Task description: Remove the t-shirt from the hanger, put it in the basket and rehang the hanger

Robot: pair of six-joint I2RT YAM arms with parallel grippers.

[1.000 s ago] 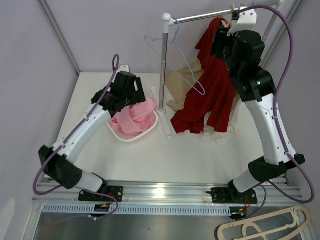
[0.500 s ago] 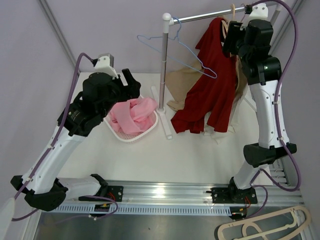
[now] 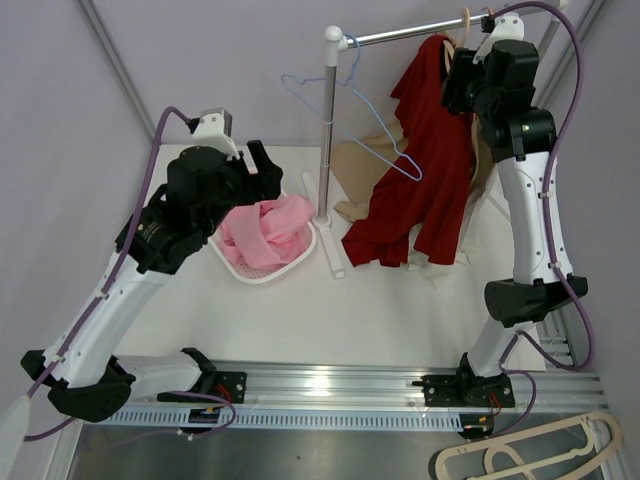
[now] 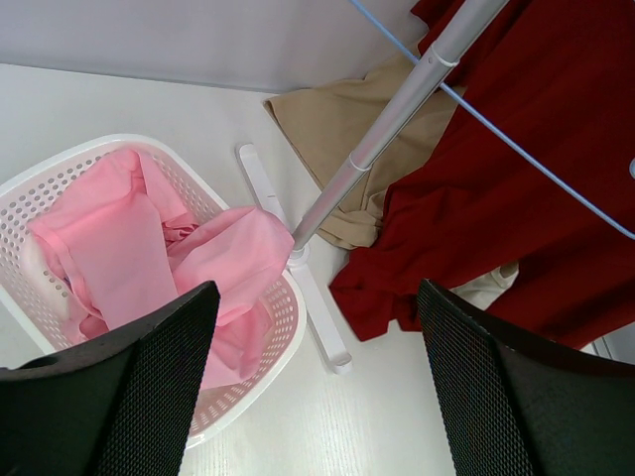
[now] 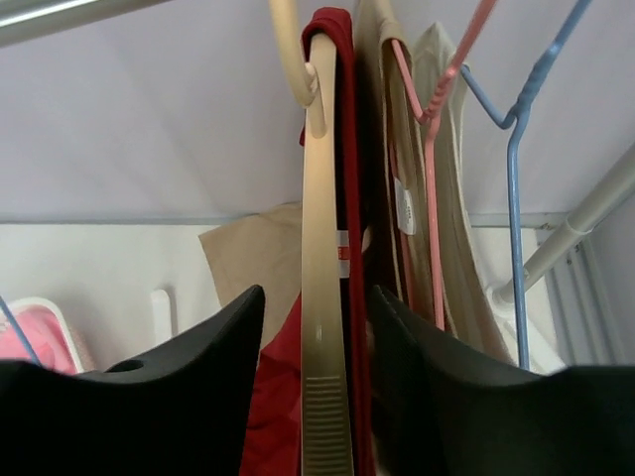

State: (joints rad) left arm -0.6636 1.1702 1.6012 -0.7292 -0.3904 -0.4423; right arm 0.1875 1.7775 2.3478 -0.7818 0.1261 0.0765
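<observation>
Bright, even white light, only faint soft shadows, pictures sharp throughout

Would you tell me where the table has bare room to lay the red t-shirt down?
Bare: the near table strip between the white basket and the front rail. Crowded: around the rack pole, where the red t-shirt and beige garment sit.

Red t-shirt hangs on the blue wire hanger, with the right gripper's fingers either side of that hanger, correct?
No. The right wrist view shows the red t-shirt on the cream hanger, with the right gripper's fingers either side of that hanger. The blue wire hanger carries nothing.
</observation>
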